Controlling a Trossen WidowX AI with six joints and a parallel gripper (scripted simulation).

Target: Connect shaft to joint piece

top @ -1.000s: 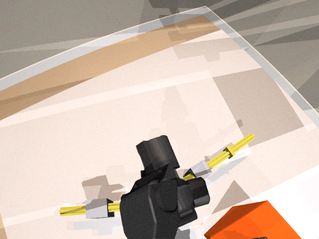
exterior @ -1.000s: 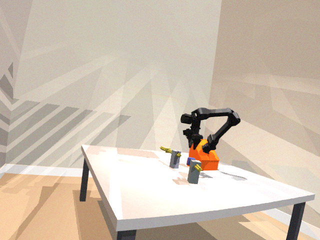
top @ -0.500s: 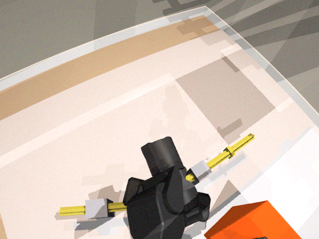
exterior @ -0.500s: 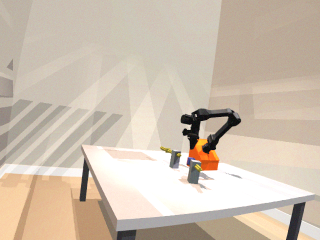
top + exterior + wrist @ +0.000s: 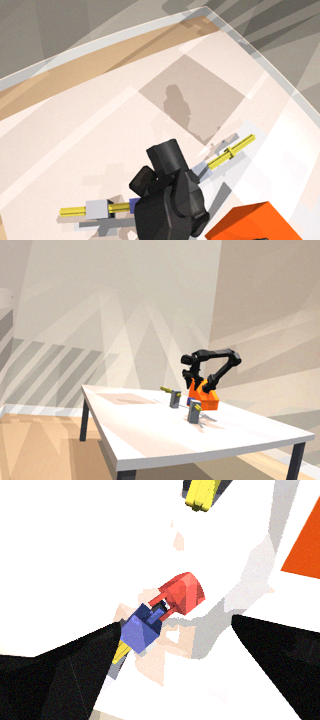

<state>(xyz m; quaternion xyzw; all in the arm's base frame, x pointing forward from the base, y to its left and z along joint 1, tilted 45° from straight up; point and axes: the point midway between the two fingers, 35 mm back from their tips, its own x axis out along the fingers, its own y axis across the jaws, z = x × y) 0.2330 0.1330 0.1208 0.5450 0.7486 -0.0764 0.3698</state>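
Note:
The first shaft is yellow and passes through a grey block. A blue piece sits on its end. The red square joint piece is hinged to it and leans up and right in the wrist view; its opening is not clearly visible. The arm hides it in the top view. The yellow second shaft has a collar and runs through another block, apart from the red piece. My gripper is open and empty, above the joint piece.
The orange base stands near the second block. The black arm reaches over the joint area. Both blocks stand on the white table, with shadows across it.

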